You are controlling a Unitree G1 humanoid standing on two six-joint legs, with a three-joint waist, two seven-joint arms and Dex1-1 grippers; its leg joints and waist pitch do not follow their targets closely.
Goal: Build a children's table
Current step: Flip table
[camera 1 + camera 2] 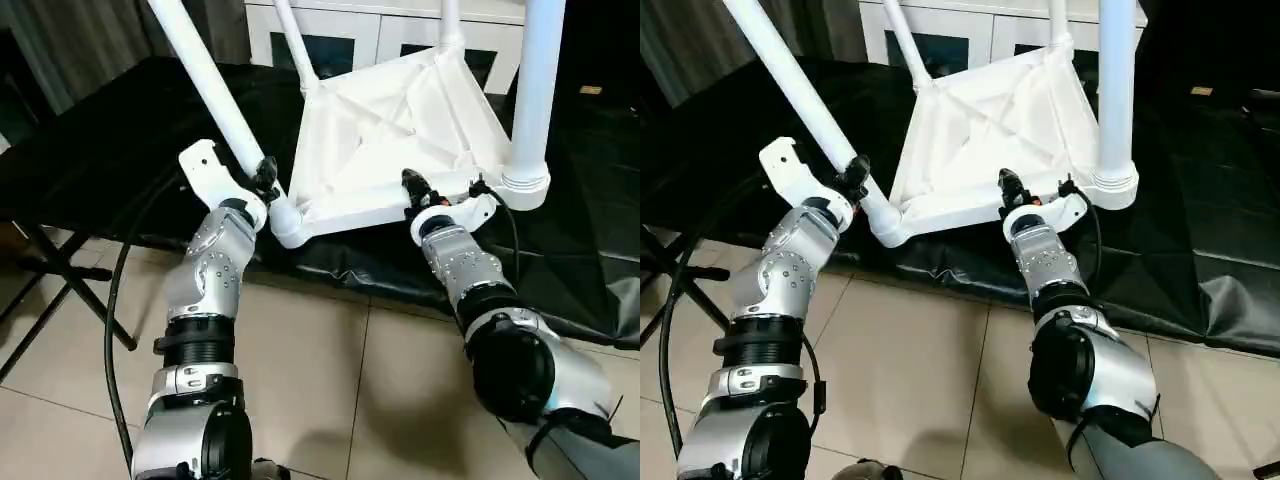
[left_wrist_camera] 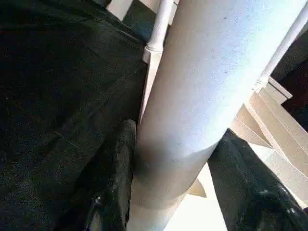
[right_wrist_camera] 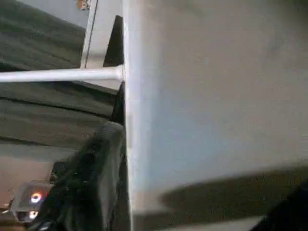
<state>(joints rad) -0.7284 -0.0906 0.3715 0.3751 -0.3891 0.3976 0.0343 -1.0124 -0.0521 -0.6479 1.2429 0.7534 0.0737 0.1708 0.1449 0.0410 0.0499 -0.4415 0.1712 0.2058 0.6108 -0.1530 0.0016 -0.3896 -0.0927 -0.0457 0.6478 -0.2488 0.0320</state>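
- Your left wrist view shows the black fingers (image 2: 113, 178) pressed either side of a white leg (image 2: 211, 86); the head views show that leg (image 1: 205, 75) rising toward 11 o'clock.
- The upturned children's table (image 1: 390, 140) lies on a black-draped counter (image 1: 110, 150) over tiled floor (image 1: 320, 380).
- Left hand (image 1: 265, 178) grips the leg; right hand (image 1: 415, 190) straddles the tabletop's edge, jaws partly open.
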